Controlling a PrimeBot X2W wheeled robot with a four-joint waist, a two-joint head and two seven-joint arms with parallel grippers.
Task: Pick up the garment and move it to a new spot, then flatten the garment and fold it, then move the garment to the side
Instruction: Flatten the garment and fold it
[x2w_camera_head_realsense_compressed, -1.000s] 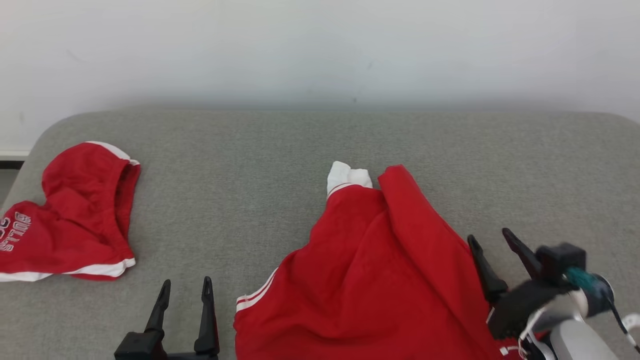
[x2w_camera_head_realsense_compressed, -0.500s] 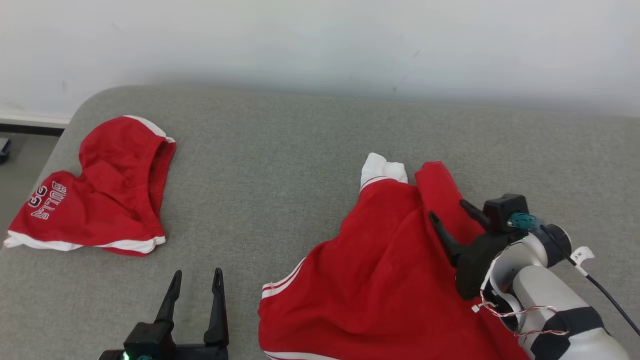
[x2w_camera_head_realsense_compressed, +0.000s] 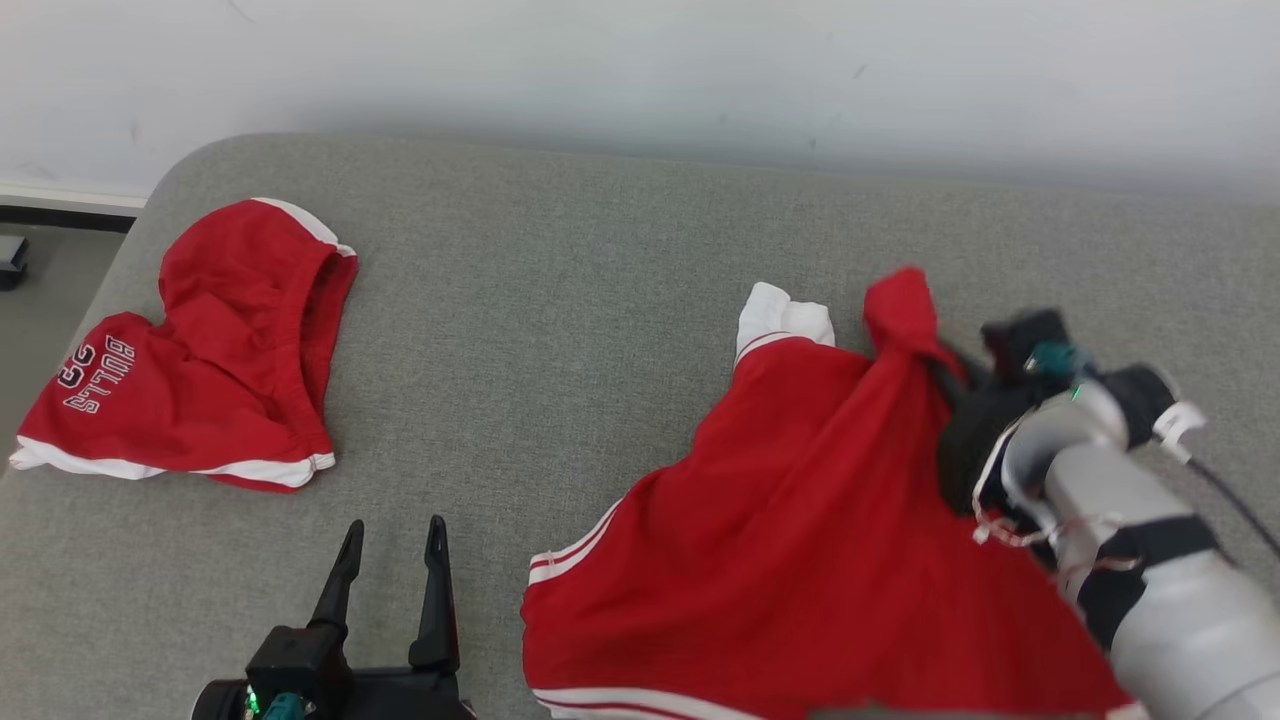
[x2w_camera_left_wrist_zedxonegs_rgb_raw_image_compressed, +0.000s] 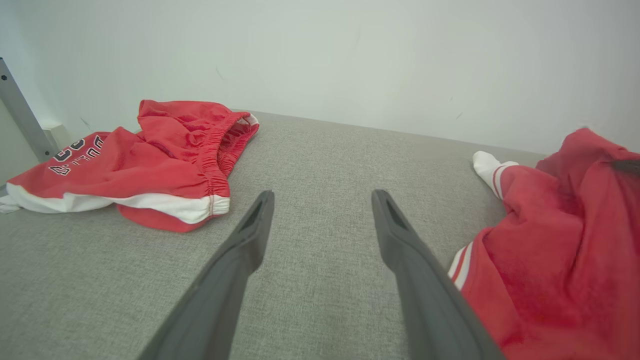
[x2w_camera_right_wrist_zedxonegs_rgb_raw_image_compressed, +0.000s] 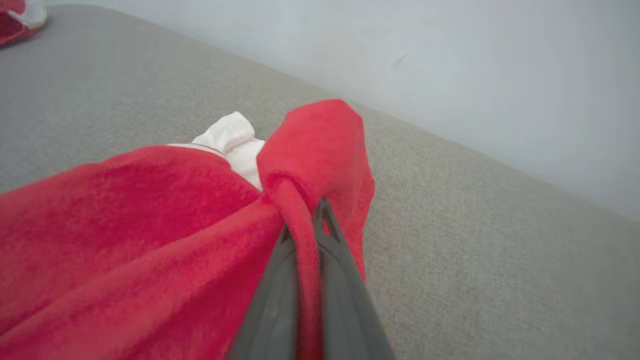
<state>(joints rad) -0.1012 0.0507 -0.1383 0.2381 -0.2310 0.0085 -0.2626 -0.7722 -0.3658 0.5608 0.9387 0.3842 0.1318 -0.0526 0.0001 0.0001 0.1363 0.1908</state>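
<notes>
Currently the pick-up step is judged to be in hand. A raised fold of the red garment (x2w_camera_head_realsense_compressed: 800, 520) is pinched by the right gripper (x2w_camera_right_wrist_zedxonegs_rgb_raw_image_compressed: 302, 225) near the cloth's far edge, just beside the white cuff (x2w_camera_head_realsense_compressed: 783, 315). Most of the garment is spread on the grey cushion (x2w_camera_head_realsense_compressed: 560, 300), on the robot's right half, with the striped hem nearest the robot.

To do it well, the lift should be made slowly and mostly upward, since only a narrow ridge of cloth is held and it could be pulled out by a jerk. Enough height should be gained before any sideways carry, so the hem is not dragged and bunched. The drop spot should be kept well apart from the red shorts (x2w_camera_head_realsense_compressed: 200, 350) lying at the left end of the cushion. A second corner could be taken by the left gripper (x2w_camera_head_realsense_compressed: 394, 523) if the cloth hangs twisted.

Fingers (x2w_camera_right_wrist_zedxonegs_rgb_raw_image_compressed: 345, 300): on the right side they are clenched tight, with the red fold squeezed between them and draped over the tips, as seen in the right wrist view. On the left side they are spread wide, nothing is held or touched, and they are parked well above bare cushion, between the shorts and the garment.
</notes>
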